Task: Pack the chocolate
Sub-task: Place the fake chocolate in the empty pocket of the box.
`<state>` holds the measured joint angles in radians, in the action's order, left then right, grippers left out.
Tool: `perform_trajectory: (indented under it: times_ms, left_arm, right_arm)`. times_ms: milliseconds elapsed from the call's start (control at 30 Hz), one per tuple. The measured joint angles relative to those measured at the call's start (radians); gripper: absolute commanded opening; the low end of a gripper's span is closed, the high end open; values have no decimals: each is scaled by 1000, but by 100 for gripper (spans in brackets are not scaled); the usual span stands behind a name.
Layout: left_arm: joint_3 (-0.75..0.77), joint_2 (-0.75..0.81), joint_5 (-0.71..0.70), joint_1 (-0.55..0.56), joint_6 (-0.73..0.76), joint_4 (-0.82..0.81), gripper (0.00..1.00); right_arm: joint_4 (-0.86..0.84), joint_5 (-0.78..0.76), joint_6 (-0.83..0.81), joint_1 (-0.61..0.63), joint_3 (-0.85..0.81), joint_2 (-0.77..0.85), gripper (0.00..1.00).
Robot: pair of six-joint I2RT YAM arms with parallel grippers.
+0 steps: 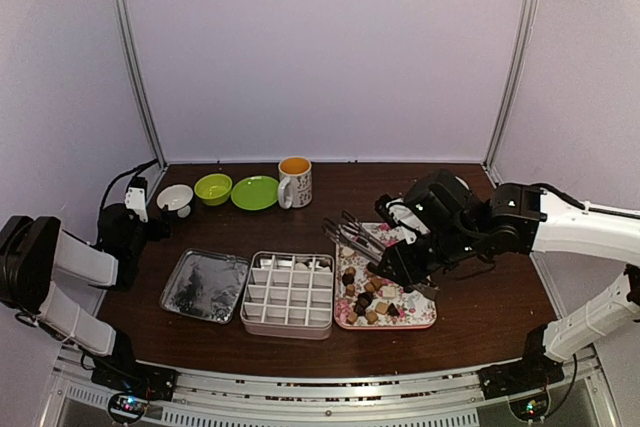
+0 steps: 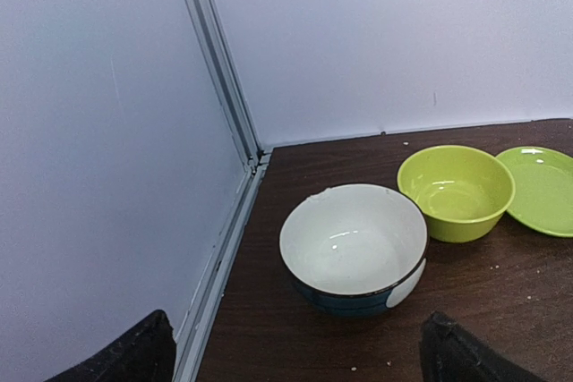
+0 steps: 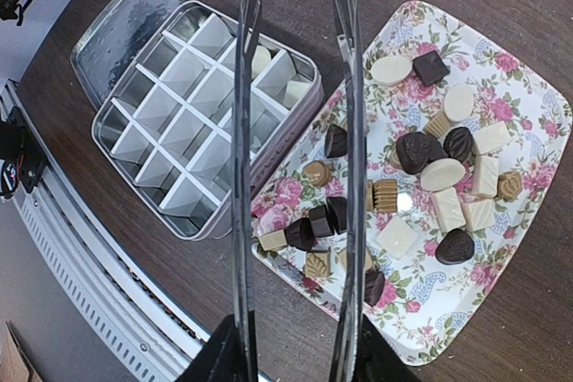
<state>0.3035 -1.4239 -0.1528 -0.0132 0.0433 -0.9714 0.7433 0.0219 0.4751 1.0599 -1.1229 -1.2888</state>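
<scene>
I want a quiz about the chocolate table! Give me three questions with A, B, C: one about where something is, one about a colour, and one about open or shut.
1. Where do most chocolates lie?
A) in the divided box
B) on the flowery tray
C) in the mug

2. What colour is the plate beside the mug?
A) red
B) green
C) blue

3. How is the divided box?
A) shut, lid on
B) open and full
C) open and mostly empty

Answers:
1 B: the pieces crowd the tray.
2 B: the plate is lime green.
3 C: the lid lies beside the box, and only a few cells hold a piece.
</scene>
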Motion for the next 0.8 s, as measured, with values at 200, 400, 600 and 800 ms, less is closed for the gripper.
perform_trajectory:
  times_ms: [200,400,600,800]
  left_arm:
    - [0,0,0,0,0,0,98]
    - [0,0,0,0,0,0,98]
    - [0,0,0,0,0,0,98]
    - [0,0,0,0,0,0,98]
  right_arm:
    - [8,-3,3,0,4,2,38]
    - [8,-5,3,0,9,14,37]
    - [11,-9,4,0,18,35,37]
    - [24,-24,9,0,19,67,37]
